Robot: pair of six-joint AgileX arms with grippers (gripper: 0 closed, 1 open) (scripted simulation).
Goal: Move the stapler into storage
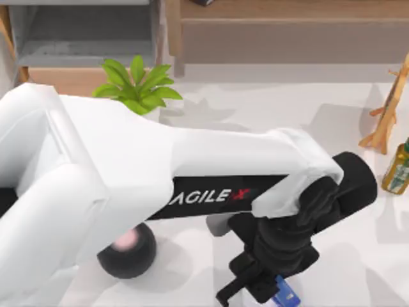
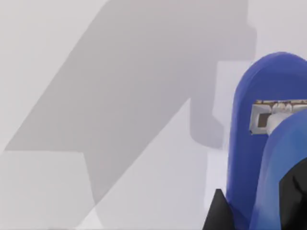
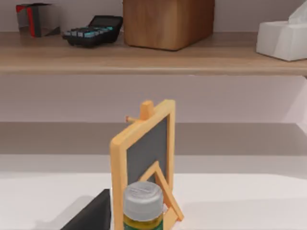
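Note:
The blue stapler (image 1: 285, 296) is at the front edge, right of centre. My left arm stretches across the white table from the left, and its black gripper (image 1: 250, 289) is at the stapler. In the left wrist view the stapler (image 2: 247, 143) looms very close, with a black fingertip (image 2: 218, 215) just beside it. I cannot tell whether the fingers hold it. The storage (image 1: 83, 38), a grey-walled compartment with a light wood front edge, stands at the back left, far from the gripper.
A black ball (image 1: 128, 251) with a pink spot sits under the left arm. A green plant (image 1: 137, 83) stands before the storage. A small wooden easel (image 1: 386, 121) and a bottle (image 1: 397, 167) stand at the right edge. A long wooden shelf (image 1: 287, 25) runs along the back.

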